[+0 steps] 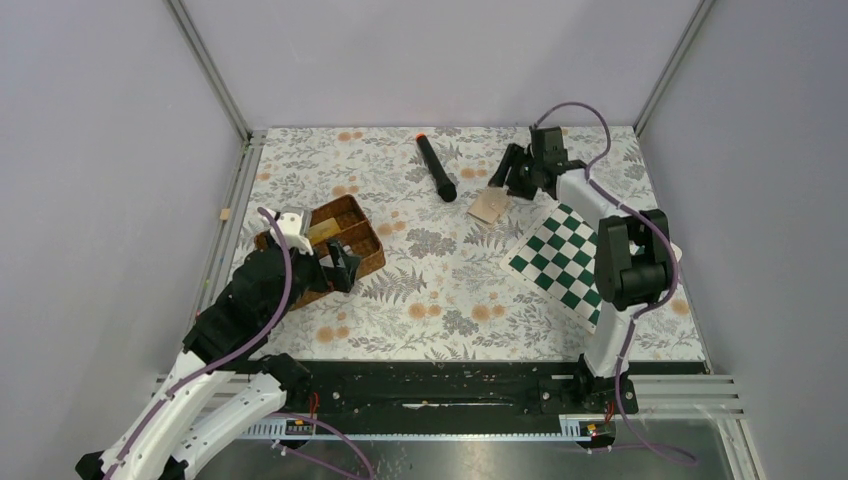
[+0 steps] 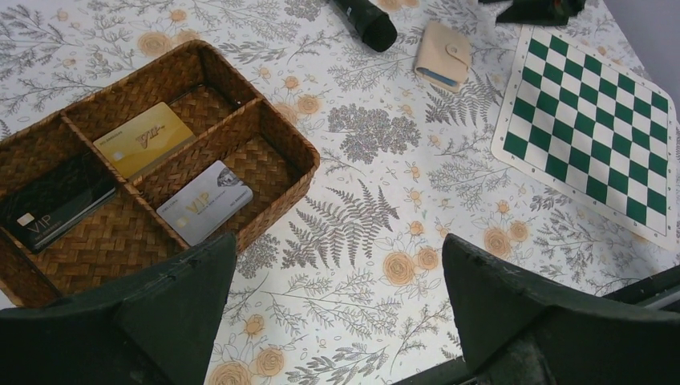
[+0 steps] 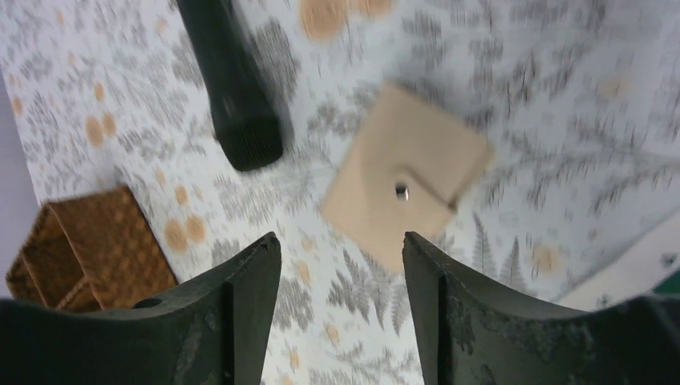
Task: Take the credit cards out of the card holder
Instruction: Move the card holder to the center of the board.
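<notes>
Small flat tan snap-tabbed card holder (image 3: 405, 188): lies on the floral cloth (image 1: 440, 290) beside the green-white chequered board (image 2: 593, 120), just below our right gripper (image 3: 341, 241), jaws wide, empty. Our left gripper (image 2: 337, 241), wider still and empty, hangs by the brown woven partitioned basket (image 2: 277, 200). We would square the right jaws across the holder's edges before closing.
</notes>
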Tool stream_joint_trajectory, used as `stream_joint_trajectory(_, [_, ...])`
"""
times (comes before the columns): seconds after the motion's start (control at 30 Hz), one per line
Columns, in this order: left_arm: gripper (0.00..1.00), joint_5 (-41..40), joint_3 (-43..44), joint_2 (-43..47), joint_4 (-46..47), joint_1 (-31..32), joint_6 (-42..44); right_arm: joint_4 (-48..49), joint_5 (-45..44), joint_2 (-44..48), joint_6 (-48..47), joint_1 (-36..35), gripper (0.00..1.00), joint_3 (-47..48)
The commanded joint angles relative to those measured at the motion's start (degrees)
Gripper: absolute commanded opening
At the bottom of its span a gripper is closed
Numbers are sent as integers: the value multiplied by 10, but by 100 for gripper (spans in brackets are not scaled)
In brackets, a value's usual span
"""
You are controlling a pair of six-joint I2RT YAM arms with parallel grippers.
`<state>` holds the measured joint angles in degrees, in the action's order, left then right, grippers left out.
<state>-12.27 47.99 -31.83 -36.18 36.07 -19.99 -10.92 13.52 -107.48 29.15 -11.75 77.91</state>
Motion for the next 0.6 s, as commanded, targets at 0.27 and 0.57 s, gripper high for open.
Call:
stream_joint_trajectory(0.27, [98, 9, -14, 10, 10, 2, 3, -130, 6, -188, -38, 30, 71, 254])
stream_joint_trajectory(0.57, [98, 10, -14, 4, 12, 2, 4, -238, 109, -302, -93, 29, 69, 397])
